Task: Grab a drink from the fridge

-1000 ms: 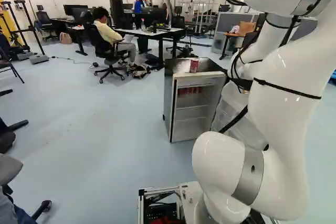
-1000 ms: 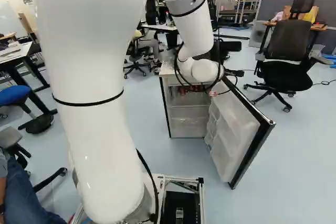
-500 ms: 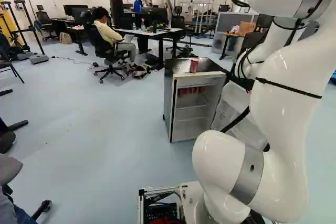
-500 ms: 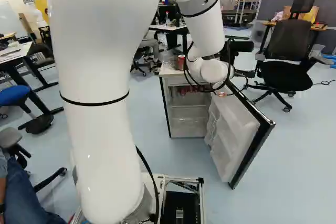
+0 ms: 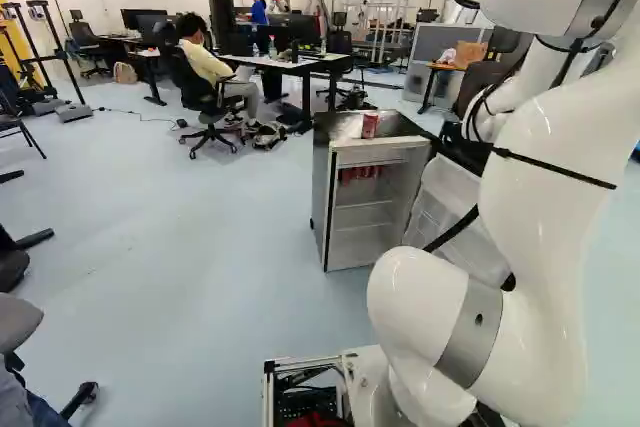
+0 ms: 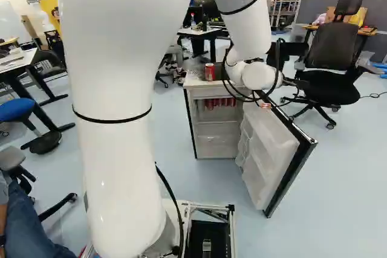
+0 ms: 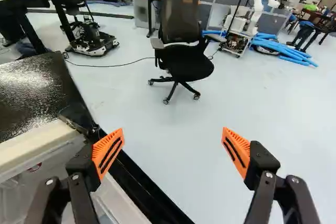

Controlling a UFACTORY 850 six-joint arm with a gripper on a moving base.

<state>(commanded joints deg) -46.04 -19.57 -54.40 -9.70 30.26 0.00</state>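
Atop the fridge [image 5: 321, 192], a red can [image 6: 209, 72] stands upright; long axis vertical.

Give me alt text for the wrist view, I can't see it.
An open, empty black gripper with orange pads hovers beside a dark fridge top and the swung-open fridge door. Ahead stands a dark office chair; farther off is another robot, a white arm.
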